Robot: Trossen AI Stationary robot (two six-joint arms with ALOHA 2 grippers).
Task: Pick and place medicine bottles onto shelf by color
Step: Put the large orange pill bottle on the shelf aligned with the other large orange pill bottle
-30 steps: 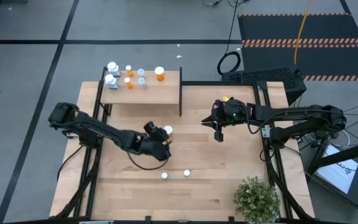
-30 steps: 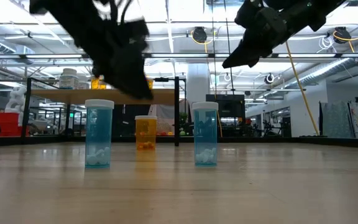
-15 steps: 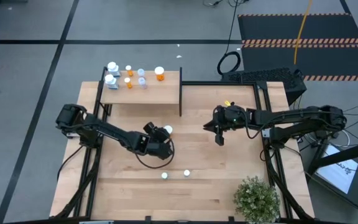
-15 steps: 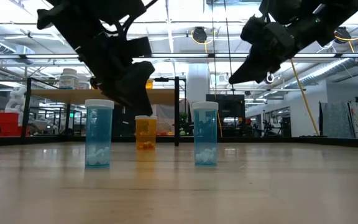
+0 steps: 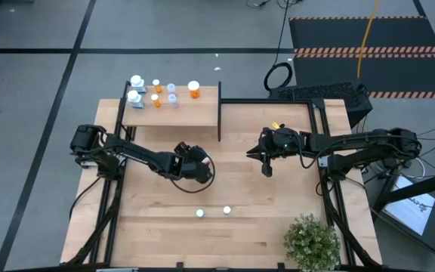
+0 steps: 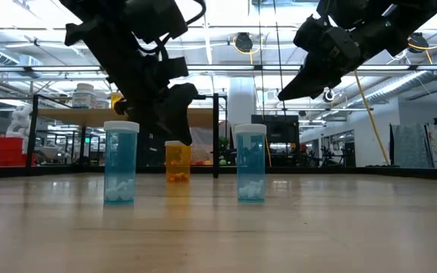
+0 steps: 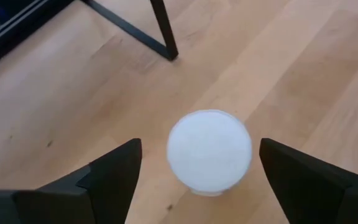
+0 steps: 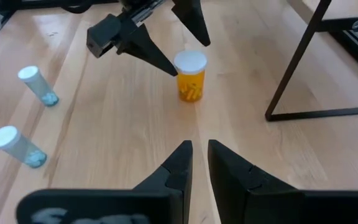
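Observation:
An orange medicine bottle with a white cap stands upright on its base on the table; it also shows in the right wrist view and the low view. My left gripper is open, slanting down over it, with one finger on either side of the cap and wood visible in both gaps. My right gripper hangs shut above the table to the right, holding nothing. Two pale blue bottles stand nearer the front. The shelf at the far left carries several bottles.
On the shelf, white bottles stand at the left, then orange, blue and another orange. The shelf's black open leg frame stands just beyond the orange bottle. A green potted plant sits at the front right corner.
My left gripper has sunk and gone toward the far side, from beside the orange bottle to over it, so its fingers now flank the cap. My right gripper has come down a little and then kept still. No bottle has moved.

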